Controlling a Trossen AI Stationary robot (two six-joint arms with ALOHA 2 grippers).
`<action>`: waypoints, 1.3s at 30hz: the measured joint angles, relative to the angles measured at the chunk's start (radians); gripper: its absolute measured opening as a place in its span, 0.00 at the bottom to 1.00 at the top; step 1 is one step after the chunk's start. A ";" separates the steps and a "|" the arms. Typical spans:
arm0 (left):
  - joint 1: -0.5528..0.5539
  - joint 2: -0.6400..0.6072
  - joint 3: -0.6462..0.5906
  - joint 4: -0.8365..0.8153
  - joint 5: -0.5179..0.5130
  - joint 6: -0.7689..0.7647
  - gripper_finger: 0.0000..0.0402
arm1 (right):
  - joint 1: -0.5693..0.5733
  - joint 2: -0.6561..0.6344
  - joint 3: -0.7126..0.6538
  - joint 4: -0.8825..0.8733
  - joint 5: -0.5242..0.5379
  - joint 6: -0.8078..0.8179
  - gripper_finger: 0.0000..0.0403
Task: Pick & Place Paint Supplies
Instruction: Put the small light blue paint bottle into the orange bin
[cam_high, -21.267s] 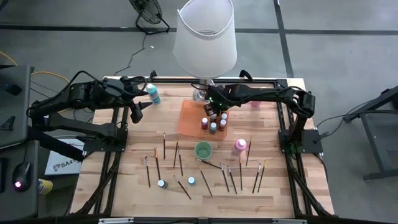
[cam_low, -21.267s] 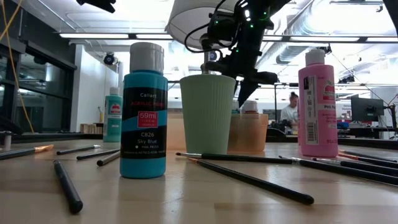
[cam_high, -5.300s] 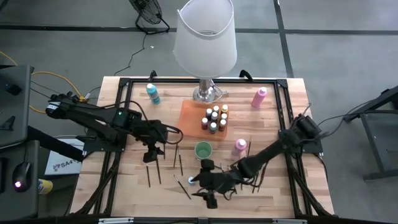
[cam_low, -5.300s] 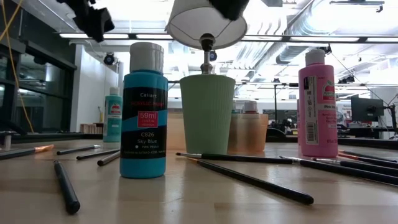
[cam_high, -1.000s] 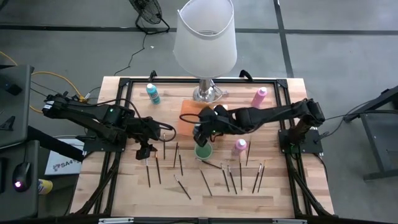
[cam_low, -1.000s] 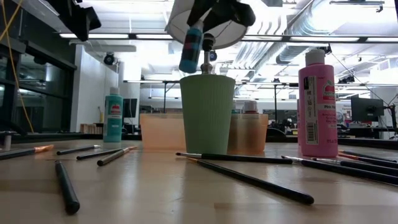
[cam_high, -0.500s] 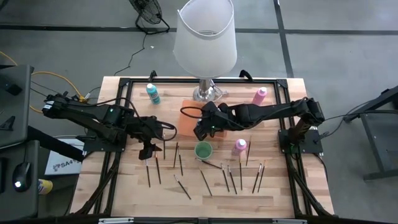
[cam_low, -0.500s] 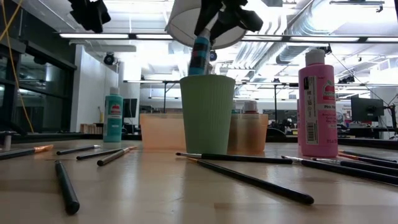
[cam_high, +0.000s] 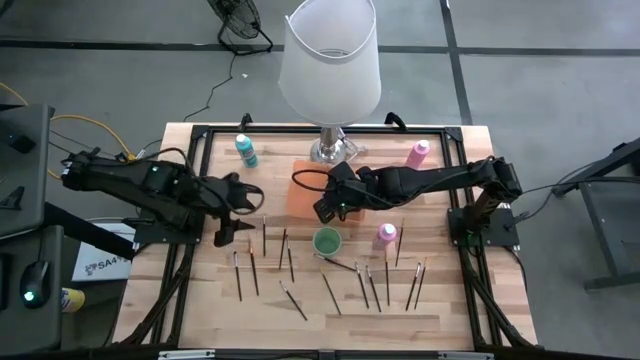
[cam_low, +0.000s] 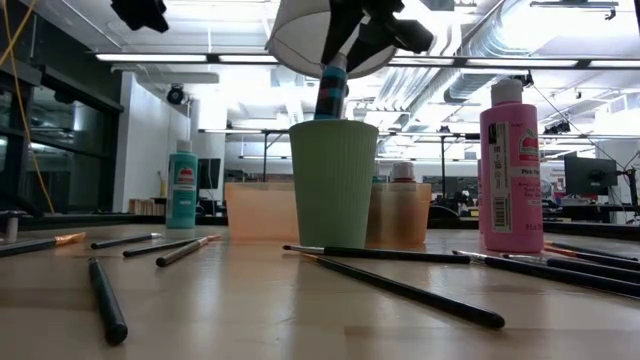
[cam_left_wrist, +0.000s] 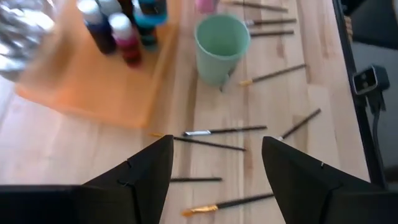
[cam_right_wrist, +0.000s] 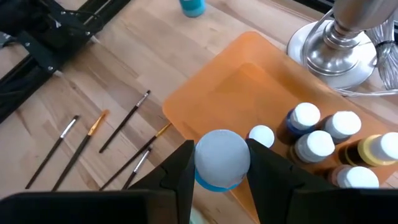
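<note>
Over the orange tray, right gripper clamped on blue bottle, moved from brushes toward twelve o'clock; placement imminent. Left gripper empty, jaws apart.

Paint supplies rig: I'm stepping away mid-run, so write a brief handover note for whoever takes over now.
Right gripper is shut on a sky-blue paint bottle, held over the orange tray.
Left gripper is open and empty above the loose brushes.
Done: several small bottles stand in the tray.
Left: set this bottle down; brushes, a green cup, two pink bottles and a teal bottle remain on the table.
</note>
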 joint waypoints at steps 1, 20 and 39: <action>0.000 -0.018 -0.012 0.014 -0.009 0.003 0.59 | 0.000 0.000 0.000 -0.002 0.002 0.003 0.28; 0.000 -0.385 -0.347 0.279 0.067 -0.113 0.59 | 0.001 0.049 0.001 -0.050 0.076 0.129 0.28; 0.000 -0.417 -0.347 0.256 0.069 -0.138 0.59 | 0.003 0.200 0.000 -0.119 0.126 0.317 0.28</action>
